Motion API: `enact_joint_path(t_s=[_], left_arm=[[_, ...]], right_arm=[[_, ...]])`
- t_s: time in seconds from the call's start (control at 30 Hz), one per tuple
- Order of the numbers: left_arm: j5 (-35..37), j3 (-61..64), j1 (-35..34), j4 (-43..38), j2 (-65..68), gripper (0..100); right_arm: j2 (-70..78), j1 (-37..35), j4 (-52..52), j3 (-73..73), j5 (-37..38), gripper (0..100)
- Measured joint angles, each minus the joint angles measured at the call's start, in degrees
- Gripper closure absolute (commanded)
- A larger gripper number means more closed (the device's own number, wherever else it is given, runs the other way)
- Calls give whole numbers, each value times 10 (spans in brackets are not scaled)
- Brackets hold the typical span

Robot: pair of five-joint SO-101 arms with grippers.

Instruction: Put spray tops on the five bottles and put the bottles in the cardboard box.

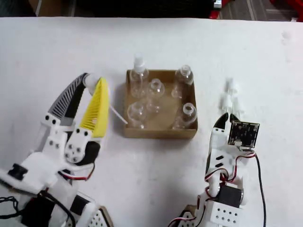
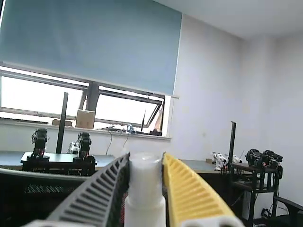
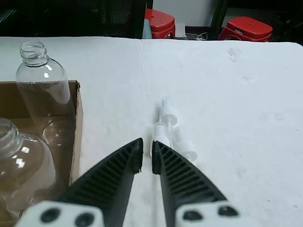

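Note:
A cardboard box [image 1: 161, 130] on the white table holds several clear bottles. The bottle at its back left [image 1: 138, 78] carries a white spray top; the others, such as the middle one [image 1: 155, 90], have bare necks. My left gripper [image 1: 93, 81], grey and yellow fingered, is raised left of the box and shut on a spray top [image 2: 144, 189] whose thin tube [image 1: 118, 116] slants toward the box. My right gripper [image 3: 147, 158] stands right of the box, open by a narrow gap with nothing in it. Loose spray tops [image 3: 168, 127] lie just past its tips.
Two open bottles [image 3: 40, 85] stand near the box's right wall [image 3: 75, 123], close to my right gripper [image 1: 222, 120]. The loose spray tops [image 1: 231, 99] lie on bare table right of the box. Red stools [image 3: 246, 28] stand beyond the table's far edge.

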Motion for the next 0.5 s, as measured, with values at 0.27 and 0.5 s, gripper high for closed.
enact_joint_path(t_s=[0.27,0.5], left_arm=[[0,-30,25,-73,205,977],[-1,-45,40,-93,272,976]], right_arm=[[0,0,0,0,0,978],[0,0,0,0,0,978]])
